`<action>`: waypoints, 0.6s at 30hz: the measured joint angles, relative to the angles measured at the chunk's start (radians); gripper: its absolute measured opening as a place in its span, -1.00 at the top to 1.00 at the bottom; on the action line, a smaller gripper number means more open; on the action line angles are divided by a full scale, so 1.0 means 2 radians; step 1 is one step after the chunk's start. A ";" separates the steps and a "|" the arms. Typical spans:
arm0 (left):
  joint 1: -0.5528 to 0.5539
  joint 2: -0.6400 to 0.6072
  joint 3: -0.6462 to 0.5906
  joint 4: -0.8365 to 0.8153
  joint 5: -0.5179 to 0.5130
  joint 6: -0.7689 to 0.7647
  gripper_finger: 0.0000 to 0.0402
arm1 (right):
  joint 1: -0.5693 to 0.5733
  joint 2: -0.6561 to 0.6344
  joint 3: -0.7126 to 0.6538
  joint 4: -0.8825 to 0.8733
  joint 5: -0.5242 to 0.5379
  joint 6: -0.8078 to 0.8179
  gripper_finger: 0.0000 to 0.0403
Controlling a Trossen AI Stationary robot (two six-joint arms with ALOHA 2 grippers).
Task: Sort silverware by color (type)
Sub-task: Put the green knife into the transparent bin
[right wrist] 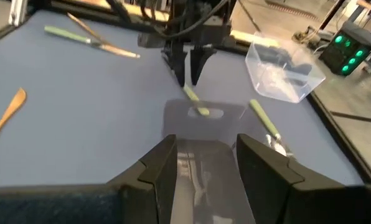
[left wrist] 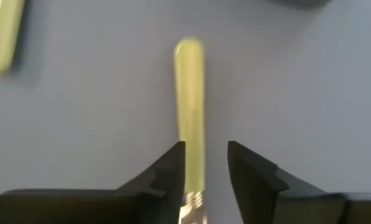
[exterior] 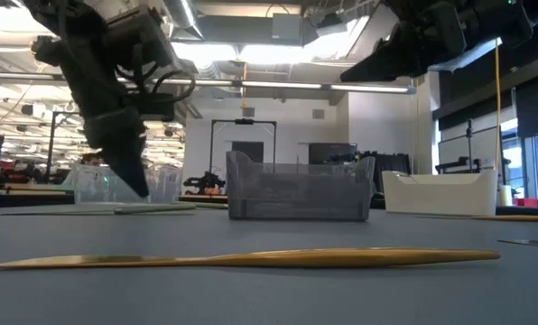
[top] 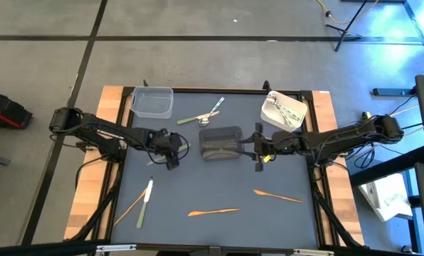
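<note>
Left hand (left wrist: pixel 205 163) stood open astride a green utensil (left wrist: pixel 190 106), its metal end cut off; right hand (right wrist: pixel 205 162) open, empty.

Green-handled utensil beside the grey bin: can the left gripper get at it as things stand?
Probably yes. The left gripper stands open right over the green-handled utensil, one finger on each side of the handle. The utensil lies flat on the table, nothing covering it; the grey bin sits clear.
</note>
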 joint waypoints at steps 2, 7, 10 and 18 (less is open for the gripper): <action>0.005 0.000 -0.008 0.002 -0.001 -0.003 0.35 | 0.000 0.009 0.000 0.010 0.003 -0.003 0.23; 0.019 0.000 -0.026 0.011 0.011 -0.004 0.31 | 0.000 0.023 0.000 0.034 0.008 -0.014 0.23; 0.026 0.000 -0.038 0.026 0.026 -0.004 0.31 | 0.000 0.026 0.000 0.041 0.008 -0.015 0.23; 0.029 -0.002 -0.061 0.058 0.035 0.001 0.39 | 0.000 0.027 0.000 0.044 0.008 -0.025 0.23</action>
